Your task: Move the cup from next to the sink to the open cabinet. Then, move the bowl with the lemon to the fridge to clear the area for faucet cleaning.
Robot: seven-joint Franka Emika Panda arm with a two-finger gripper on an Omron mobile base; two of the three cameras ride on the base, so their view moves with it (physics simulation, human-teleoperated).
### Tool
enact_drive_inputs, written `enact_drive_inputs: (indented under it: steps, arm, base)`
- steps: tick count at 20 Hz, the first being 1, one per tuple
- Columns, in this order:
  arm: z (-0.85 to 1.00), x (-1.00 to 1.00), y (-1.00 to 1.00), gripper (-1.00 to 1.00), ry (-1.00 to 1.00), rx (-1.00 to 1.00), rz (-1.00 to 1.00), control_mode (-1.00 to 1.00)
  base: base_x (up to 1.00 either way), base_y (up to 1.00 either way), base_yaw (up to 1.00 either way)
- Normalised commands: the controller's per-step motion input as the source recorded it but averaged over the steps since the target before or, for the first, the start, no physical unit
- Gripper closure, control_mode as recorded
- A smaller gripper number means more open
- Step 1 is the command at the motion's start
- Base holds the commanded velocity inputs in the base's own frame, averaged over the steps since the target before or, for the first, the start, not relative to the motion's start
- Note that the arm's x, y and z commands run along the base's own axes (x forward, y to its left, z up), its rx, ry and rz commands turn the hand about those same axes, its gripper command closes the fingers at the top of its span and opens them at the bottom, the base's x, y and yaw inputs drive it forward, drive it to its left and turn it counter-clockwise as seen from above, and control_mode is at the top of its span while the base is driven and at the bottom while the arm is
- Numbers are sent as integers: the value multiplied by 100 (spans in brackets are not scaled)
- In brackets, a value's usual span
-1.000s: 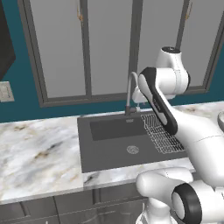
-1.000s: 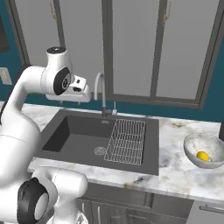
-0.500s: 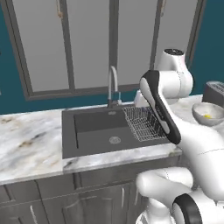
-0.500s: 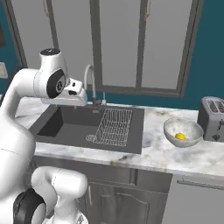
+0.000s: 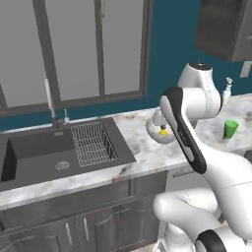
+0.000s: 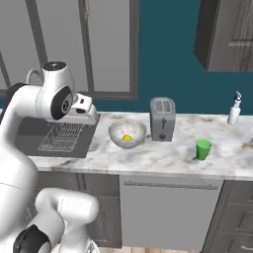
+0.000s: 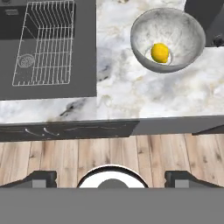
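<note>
A kitchen with a teal wall and tall grey window panels runs behind a marbled table (image 6: 163,158), and the toaster (image 6: 162,118) makes a handy landmark on it. Nothing of the task looks done yet. The cup (image 6: 203,149) stands upright on the table to the right of the toaster and a little nearer the front edge, well apart from it, with nothing visible inside it from this angle; it has not reached the open cabinet (image 6: 228,34), which hangs on the wall above and right of the toaster. The bowl (image 6: 127,133) sits just left of the toaster, almost touching it, and holds the lemon (image 6: 127,138) at its bottom; from the hand view the lemon (image 7: 160,52) lies near the middle of the bowl (image 7: 168,40). Further left of the toaster is the sink (image 5: 49,150), with a wire rack (image 5: 93,142) in its right end and the faucet (image 5: 49,101) behind it. The hand (image 7: 111,177) is raised over the table's front edge, its fingertips wide apart and holding nothing. Both moves remain, cup first.
</note>
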Motion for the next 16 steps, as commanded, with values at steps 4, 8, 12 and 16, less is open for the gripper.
enact_drive_inputs:
  steps: [4, 8, 12, 16]
  arm:
    - [0, 0, 0, -100, 0, 0, 0, 100]
    - [-3, 20, -3, -100, 0, 0, 0, -100]
    - [-22, 92, 4, -100, 0, 0, -2, -100]
    - [-32, 96, 37, -100, 1, 0, -4, -100]
  base:
    - [44, -100, -13]
    - [43, -63, -9]
    - [0, 0, 0]
    - [0, 0, 0]
